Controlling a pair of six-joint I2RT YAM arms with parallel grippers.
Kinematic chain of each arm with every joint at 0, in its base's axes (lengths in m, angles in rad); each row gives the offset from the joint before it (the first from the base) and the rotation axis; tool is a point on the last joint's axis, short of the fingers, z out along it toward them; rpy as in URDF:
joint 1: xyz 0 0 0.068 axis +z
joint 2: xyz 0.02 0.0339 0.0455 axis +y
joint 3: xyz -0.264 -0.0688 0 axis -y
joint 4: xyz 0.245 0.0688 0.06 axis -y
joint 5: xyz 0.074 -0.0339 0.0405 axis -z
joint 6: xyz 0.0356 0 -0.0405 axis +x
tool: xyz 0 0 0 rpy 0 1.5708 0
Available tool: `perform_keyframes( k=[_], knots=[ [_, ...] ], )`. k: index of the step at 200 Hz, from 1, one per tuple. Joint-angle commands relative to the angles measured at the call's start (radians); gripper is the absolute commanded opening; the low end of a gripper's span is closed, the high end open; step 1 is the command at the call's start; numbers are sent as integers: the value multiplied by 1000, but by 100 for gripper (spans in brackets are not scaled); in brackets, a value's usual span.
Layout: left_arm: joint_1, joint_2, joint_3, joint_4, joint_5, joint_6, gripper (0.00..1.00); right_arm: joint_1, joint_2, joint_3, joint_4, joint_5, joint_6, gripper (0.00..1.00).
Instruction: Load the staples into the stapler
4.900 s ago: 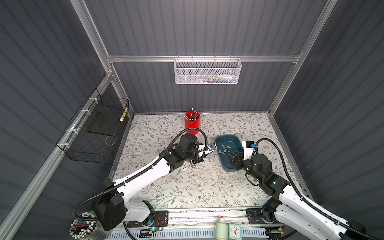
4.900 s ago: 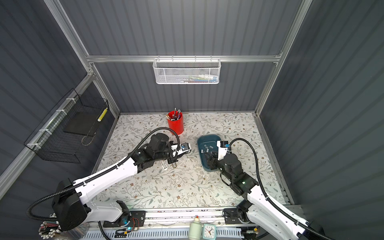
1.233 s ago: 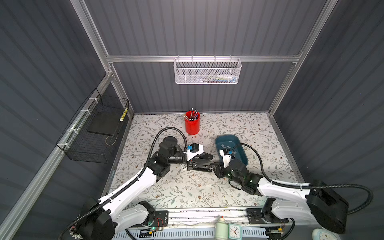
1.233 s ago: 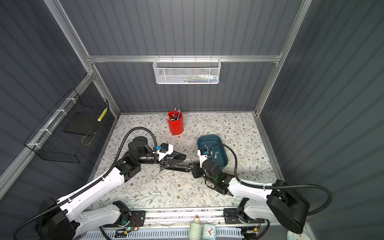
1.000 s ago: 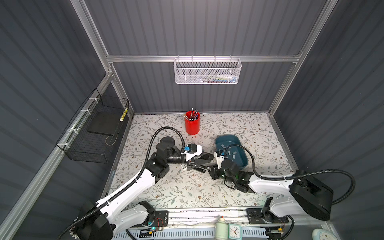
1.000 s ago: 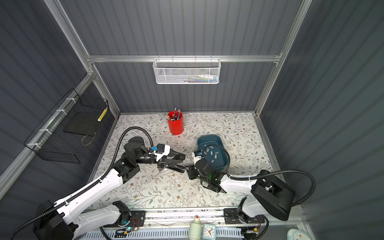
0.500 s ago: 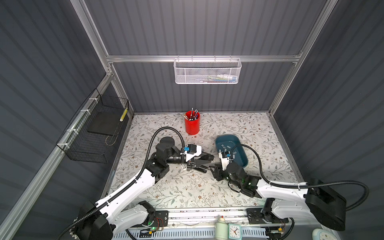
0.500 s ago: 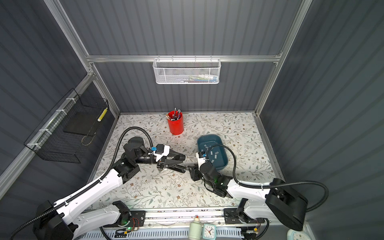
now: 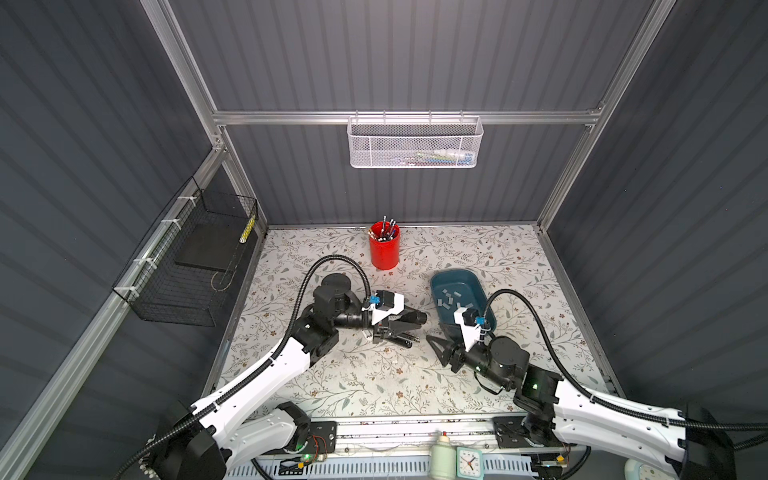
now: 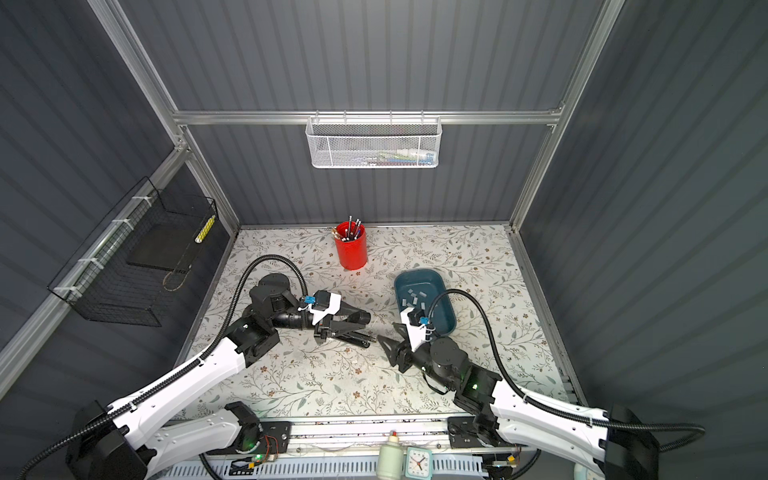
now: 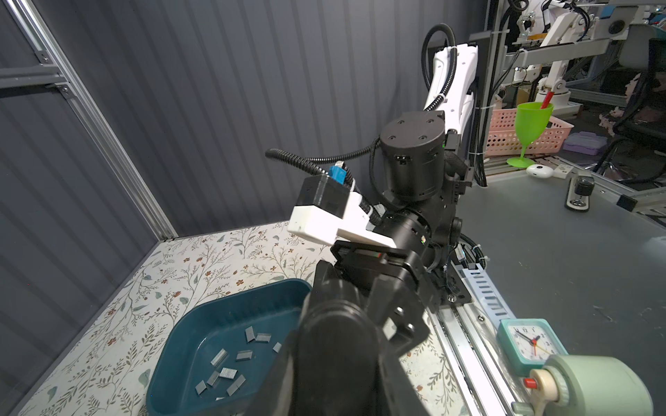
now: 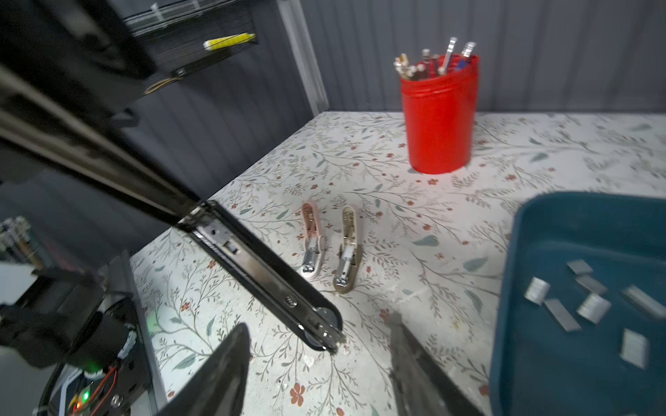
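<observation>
In both top views the left gripper (image 9: 388,330) clenches the opened black stapler (image 9: 409,320) at centre; the right gripper (image 9: 441,351), just right, gapes empty. Left wrist view: the staples (image 11: 227,373) all lie in the teal tray (image 11: 173,360), so loading looks unstarted; only clock (image 11: 529,342) numerals read. Right wrist view: the stapler shows no strip.

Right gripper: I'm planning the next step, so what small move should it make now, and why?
Probably swing the right gripper over the blue tray and lower onto one strip of the staples: its fingers stand open and empty, while the left gripper holds the black stapler opened up.
</observation>
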Motion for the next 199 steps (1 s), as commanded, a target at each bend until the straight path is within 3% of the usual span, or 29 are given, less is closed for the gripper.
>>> perform_keyframes(
  k=[1,47,105,141,199],
  knots=[
    [-16,-1,59,9,52,35,0,39,123,82,82,-79,-123,67],
    [-40,-13,59,2,90,51,0,41,370,157,263,-122,-139,55],
    [-50,-33,36,88,147,-1,0,42,531,191,364,-181,-113,45],
    [-51,-40,36,63,135,20,0,41,487,131,442,-199,-115,49],
    [-51,-42,43,12,126,72,0,42,312,-56,522,-179,-150,65]
  ],
)
